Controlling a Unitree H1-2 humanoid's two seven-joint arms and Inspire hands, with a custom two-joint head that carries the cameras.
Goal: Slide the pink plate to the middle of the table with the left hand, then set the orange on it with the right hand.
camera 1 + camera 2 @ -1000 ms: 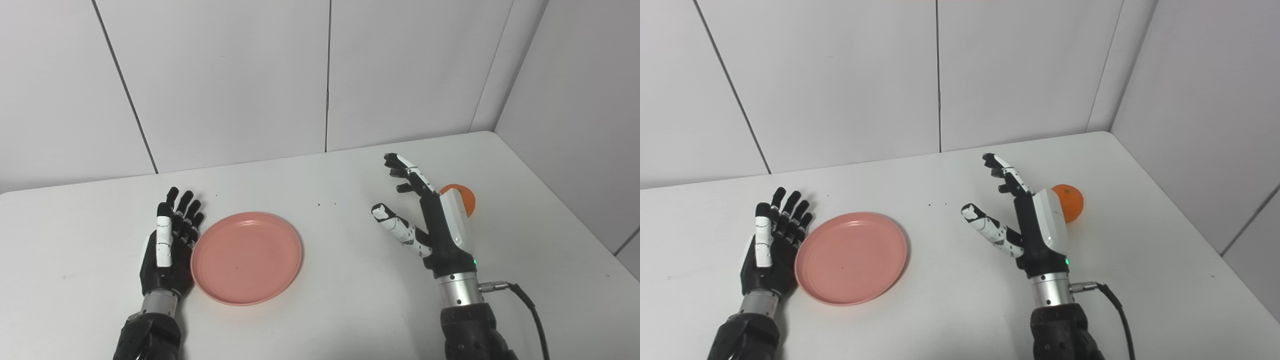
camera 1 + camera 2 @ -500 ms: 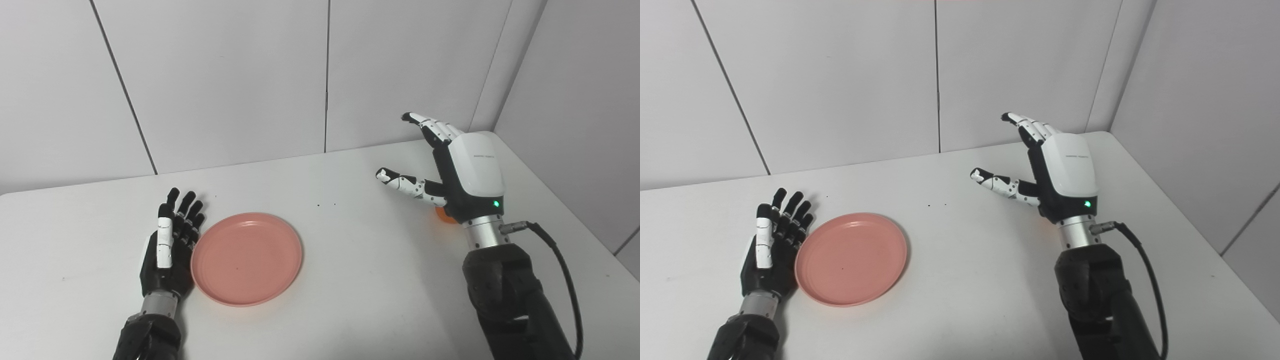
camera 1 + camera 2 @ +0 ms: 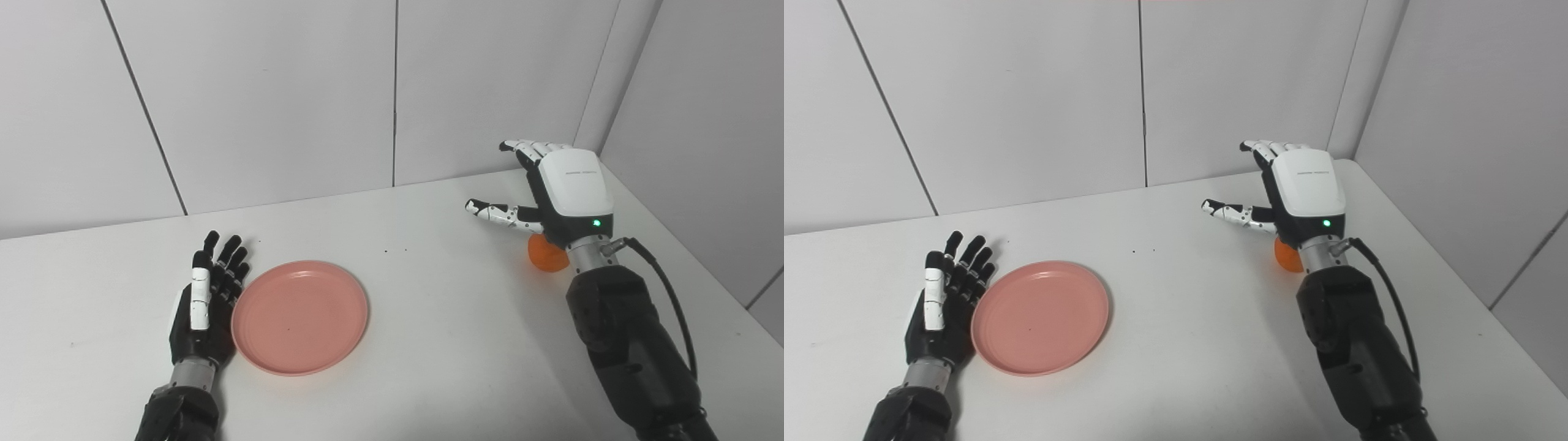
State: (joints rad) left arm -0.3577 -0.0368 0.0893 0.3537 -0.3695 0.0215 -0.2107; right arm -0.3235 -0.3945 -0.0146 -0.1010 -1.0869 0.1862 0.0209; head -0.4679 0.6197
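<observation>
Right hand [image 3: 566,190] has risen from beside the orange [image 3: 547,254] to above it, palm down, fingers spread.

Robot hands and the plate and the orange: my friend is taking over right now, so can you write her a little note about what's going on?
Left hand: open, resting on its edge on the table, right beside the left rim of the pink plate. It holds nothing.
Right hand: open, fingers spread, raised above the orange. It holds nothing.
Orange: on the table on the right side, partly hidden under the right hand.
Plate: empty, left of the table's middle.
Done: nothing finished yet.
Left: slide the plate to the middle with the left hand, then grab the orange with the right hand and put it on the plate.
</observation>
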